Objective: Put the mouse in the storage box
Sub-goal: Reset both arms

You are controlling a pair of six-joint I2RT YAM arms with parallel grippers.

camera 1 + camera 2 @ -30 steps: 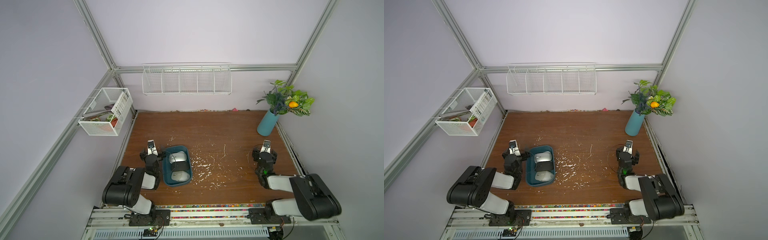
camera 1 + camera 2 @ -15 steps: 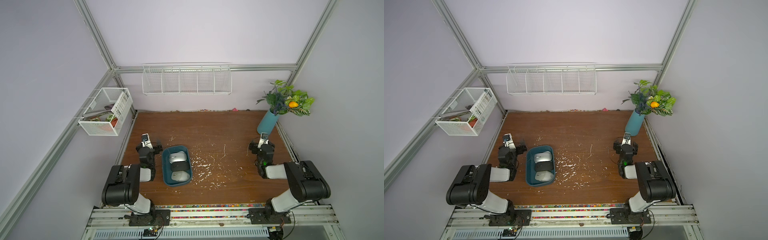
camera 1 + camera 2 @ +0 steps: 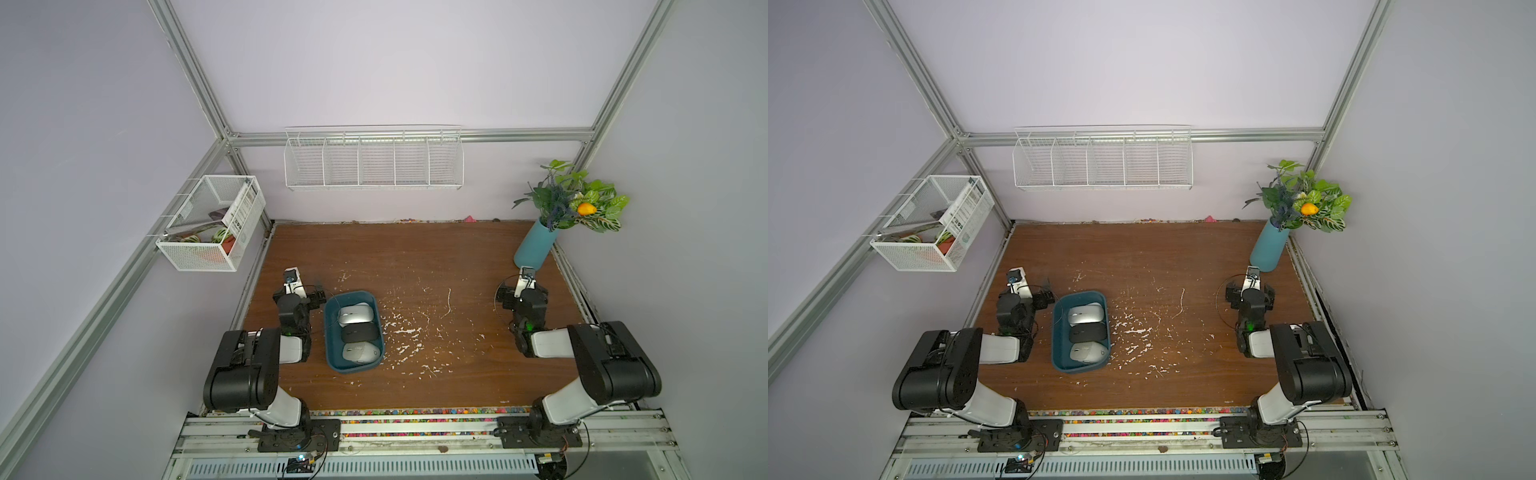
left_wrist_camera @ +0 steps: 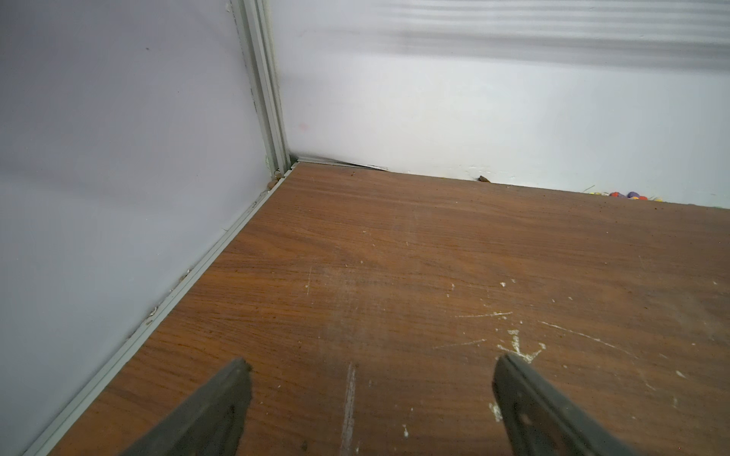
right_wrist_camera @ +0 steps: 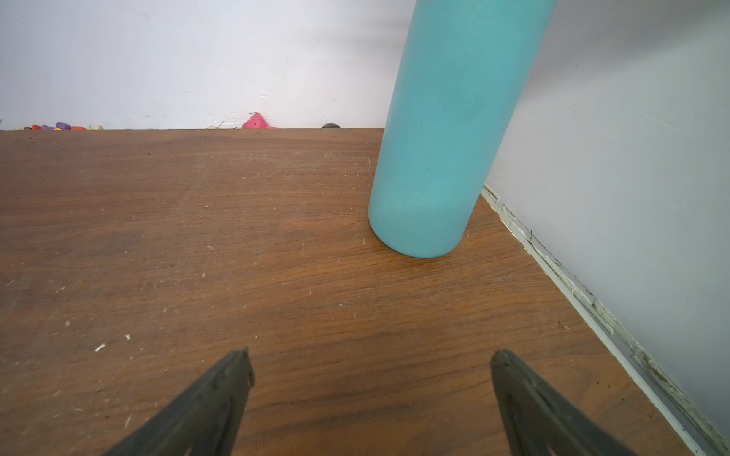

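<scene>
Mice (image 3: 360, 332), two silver flanking one matte black, fill the rounded teal plastic storage box (image 3: 330, 336) at 8 o'clock on the scuffed wooden table (image 3: 415, 257). Left gripper (image 4: 371, 359) and right gripper (image 5: 370, 351) gape empty, dark fingers (image 4: 209, 414) cropped in wrist views.

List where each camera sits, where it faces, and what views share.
Top views: high over the front edge, looking down at table, storage box, left arm and right arm.
Left wrist: on the left arm, facing the back corner; open left gripper shows.
Right wrist: on the right arm, facing the vase; open right gripper shows.
Shared: the vase in right wrist and both top views.
</scene>
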